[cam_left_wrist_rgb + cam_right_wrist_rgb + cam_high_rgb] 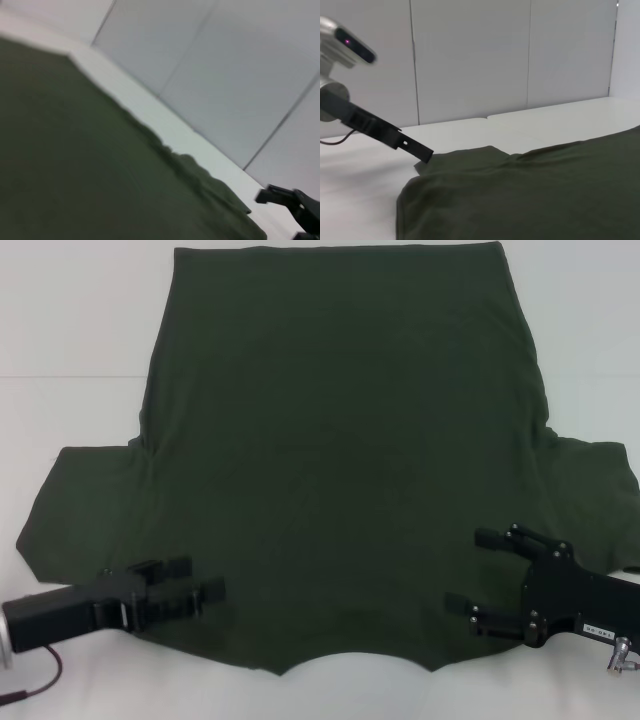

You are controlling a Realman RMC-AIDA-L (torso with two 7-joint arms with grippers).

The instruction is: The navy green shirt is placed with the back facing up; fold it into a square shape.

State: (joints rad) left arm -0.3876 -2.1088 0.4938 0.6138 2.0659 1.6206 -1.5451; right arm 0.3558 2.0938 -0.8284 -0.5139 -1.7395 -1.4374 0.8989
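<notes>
The navy green shirt (340, 460) lies flat on the white table (80, 320), hem at the far side and curved neckline at the near edge, sleeves spread to both sides. My left gripper (205, 585) moves low over the shirt's near left shoulder. It also shows in the right wrist view (417, 151), its tip above the fabric edge. My right gripper (478, 570) is open and empty over the near right shoulder, its jaws wide apart. Its tip shows in the left wrist view (287, 200). The shirt shows in both wrist views (100, 175) (545, 200).
The white table runs around the shirt on all sides, with bare strips at the near left and right corners. A pale panelled wall (470, 60) stands behind the table. A red cable (40, 675) trails from the left arm.
</notes>
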